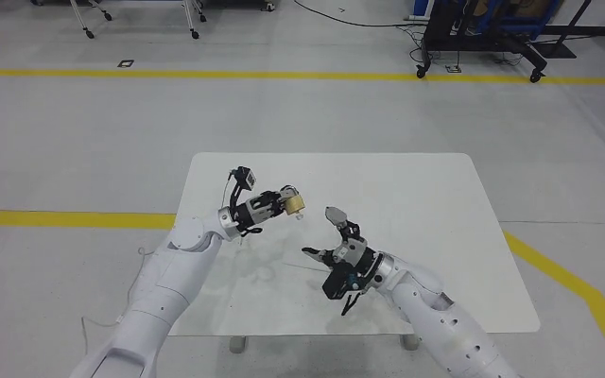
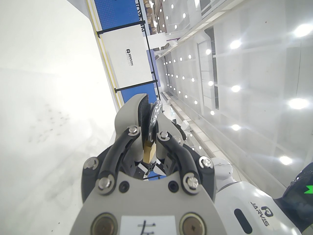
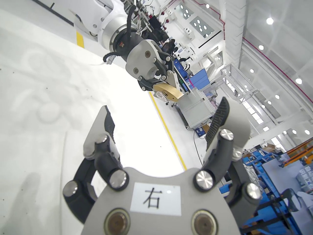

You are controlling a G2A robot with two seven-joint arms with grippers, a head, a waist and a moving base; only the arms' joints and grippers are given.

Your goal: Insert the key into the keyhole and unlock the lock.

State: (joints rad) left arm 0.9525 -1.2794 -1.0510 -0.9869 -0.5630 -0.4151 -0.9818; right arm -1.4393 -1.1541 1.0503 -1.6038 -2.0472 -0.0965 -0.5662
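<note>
I've got the left gripper (image 1: 286,202) clamped tight on a squat brass padlock (image 1: 295,201) with a silver shackle, held up off the flat white table (image 1: 454,189) near its middle. On my left wrist feed the two fingers (image 2: 129,113) pinch the padlock between them, shackle out at the fingertips, brass body back toward the palm. Over on the other side, the right gripper (image 3: 166,118) hangs above the table with its jaws spread wide and nothing between the ribbed black pads (image 3: 217,116). It faces the padlock, near it but apart. From this wrist I can see a small silvery piece (image 3: 160,95) right against the padlock's brass end. Whether that's the key seated in the keyhole, I can't tell.
</note>
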